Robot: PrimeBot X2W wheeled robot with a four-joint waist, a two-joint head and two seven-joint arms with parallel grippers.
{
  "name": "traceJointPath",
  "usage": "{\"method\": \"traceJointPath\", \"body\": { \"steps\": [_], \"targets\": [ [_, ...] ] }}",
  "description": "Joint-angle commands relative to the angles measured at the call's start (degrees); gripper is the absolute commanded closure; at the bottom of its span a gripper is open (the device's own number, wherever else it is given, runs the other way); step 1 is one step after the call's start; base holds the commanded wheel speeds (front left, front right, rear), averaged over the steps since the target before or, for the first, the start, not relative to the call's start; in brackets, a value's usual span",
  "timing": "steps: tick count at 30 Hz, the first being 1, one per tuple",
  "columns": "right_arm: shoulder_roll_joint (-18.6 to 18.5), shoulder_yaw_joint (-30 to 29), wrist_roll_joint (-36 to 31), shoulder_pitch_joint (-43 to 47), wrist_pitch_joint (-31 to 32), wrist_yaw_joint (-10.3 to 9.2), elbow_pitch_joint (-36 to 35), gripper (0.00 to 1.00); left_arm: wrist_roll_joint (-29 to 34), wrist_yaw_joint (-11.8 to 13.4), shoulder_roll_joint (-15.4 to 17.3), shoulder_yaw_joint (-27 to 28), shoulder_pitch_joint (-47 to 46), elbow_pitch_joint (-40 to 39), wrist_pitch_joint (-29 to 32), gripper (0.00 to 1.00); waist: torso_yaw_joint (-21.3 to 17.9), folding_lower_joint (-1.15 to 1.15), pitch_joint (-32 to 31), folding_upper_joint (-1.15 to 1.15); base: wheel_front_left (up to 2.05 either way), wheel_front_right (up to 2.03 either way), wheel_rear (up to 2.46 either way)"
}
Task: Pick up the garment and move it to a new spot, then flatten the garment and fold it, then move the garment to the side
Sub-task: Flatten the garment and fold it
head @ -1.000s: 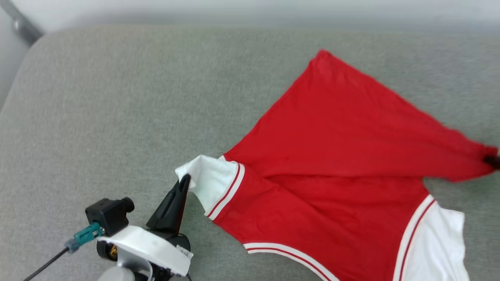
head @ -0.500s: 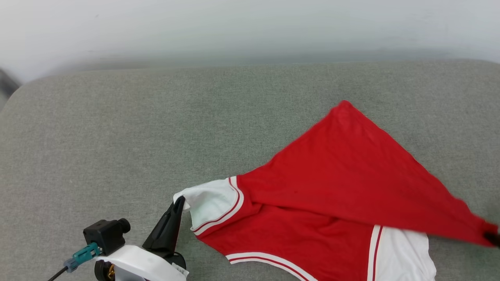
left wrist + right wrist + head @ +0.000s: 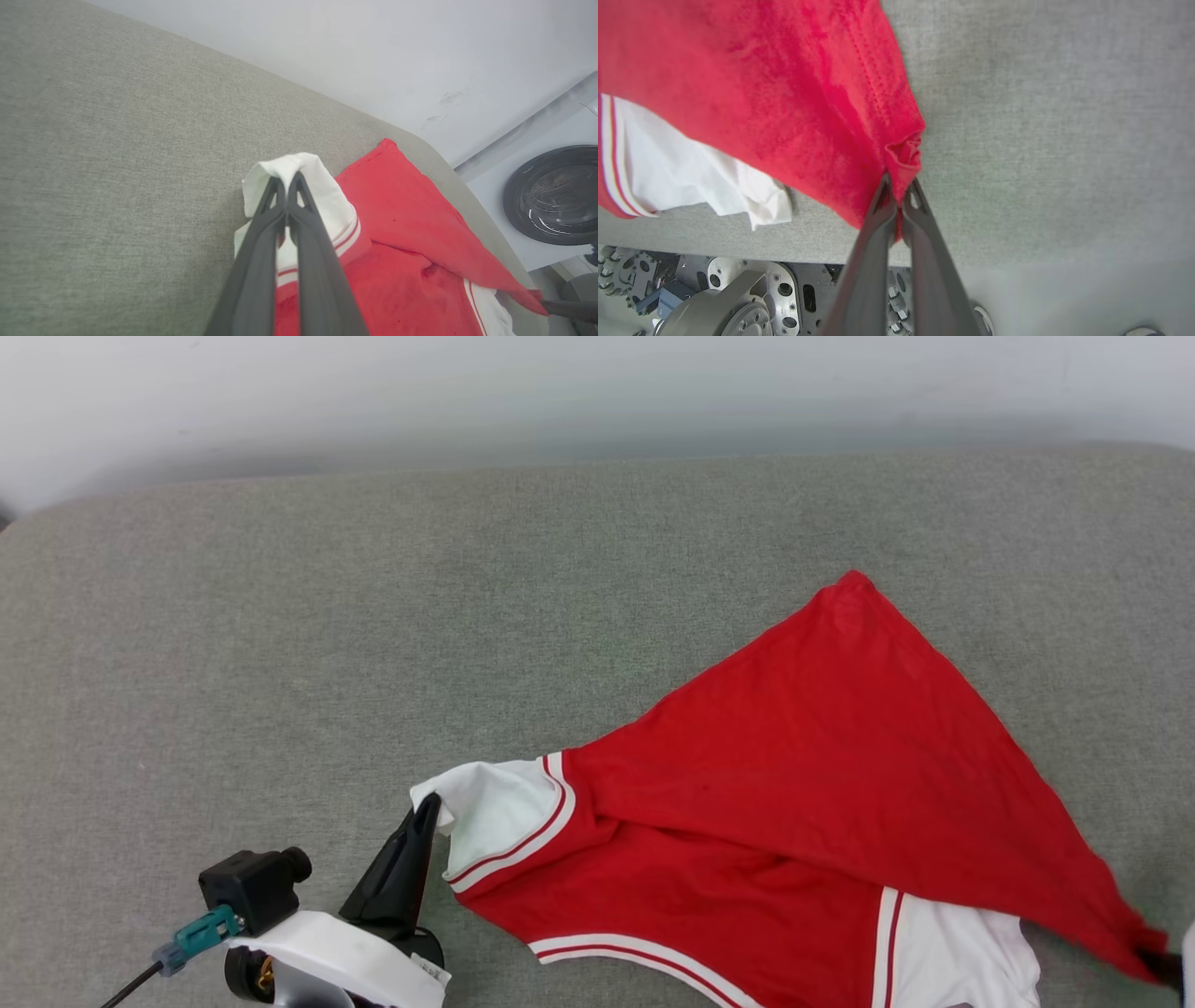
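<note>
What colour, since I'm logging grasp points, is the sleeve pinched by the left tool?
The sleeve is white with red-white stripe trim; best in left wrist view.

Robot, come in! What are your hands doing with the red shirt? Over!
Left gripper shut on white sleeve. Right gripper shut on red corner. Garment half-folded on grey surface. Nothing in the way.
</note>
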Motion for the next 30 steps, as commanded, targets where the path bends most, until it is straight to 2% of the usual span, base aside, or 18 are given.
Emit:
{"method": "traceJointPath", "body": {
  "steps": [1,2,3,4,10,14,18,23,30],
  "targets": [
    [1.18,-2.57,-1.01,0.79,1.50,-0.05,-3.43,0.87,0.29,-0.26,-0.15,-0.09,-0.78,0.15,-0.01,1.00,0.14,0.01,0.45,0.00,0.00,0.00,0.00],
    [1.18,-2.57,-1.01,0.79,1.50,-0.05,-3.43,0.87,0.29,-0.26,-0.15,-0.09,-0.78,0.15,-0.01,1.00,0.14,0.01,0.45,0.00,0.00,0.00,0.00],
    [1.63,-3.60,-1.45,1.01,2.39,-0.04,-5.22,0.51,0.33,-0.30,-0.20,-0.14,-0.98,0.23,0.00,1.00,0.28,0.01,0.63,0.00,0.00,0.00,0.00],
    [2.10,-4.84,-1.71,1.39,3.34,-0.05,-6.69,0.00,0.34,-0.34,-0.30,-0.20,-1.18,0.31,-0.01,1.00,0.46,0.01,0.75,0.00,0.00,0.00,0.00],
    [3.76,-10.88,-4.02,-1.15,7.57,-0.04,-16.44,0.00,-0.02,-0.95,-0.74,-0.74,-2.23,0.64,0.22,1.00,2.27,0.01,1.38,0.00,0.00,0.00,0.00],
    [3.69,-11.42,-5.83,-6.06,9.30,-0.05,-18.94,0.00,0.16,-1.26,-0.69,-1.09,-3.11,0.73,0.66,1.00,3.60,0.01,1.86,0.00,0.00,0.00,0.00],
    [3.82,-8.21,-7.61,-12.87,9.43,-0.04,-14.47,0.00,0.50,-1.44,-1.08,-1.51,-4.27,0.90,1.02,1.00,5.07,0.01,2.64,0.00,0.00,0.00,0.00],
    [4.20,-3.46,-10.33,-22.21,8.25,-0.04,-3.56,0.00,0.97,-1.86,-1.77,-2.28,-6.23,1.14,1.28,1.00,7.09,0.01,4.91,0.00,0.00,0.00,0.00],
    [4.17,4.12,-11.32,-35.24,0.50,-0.05,9.42,0.00,1.85,-2.50,-2.80,-3.32,-9.81,1.92,1.78,1.00,9.81,0.01,9.41,0.00,0.00,0.00,0.00]
  ]
}}
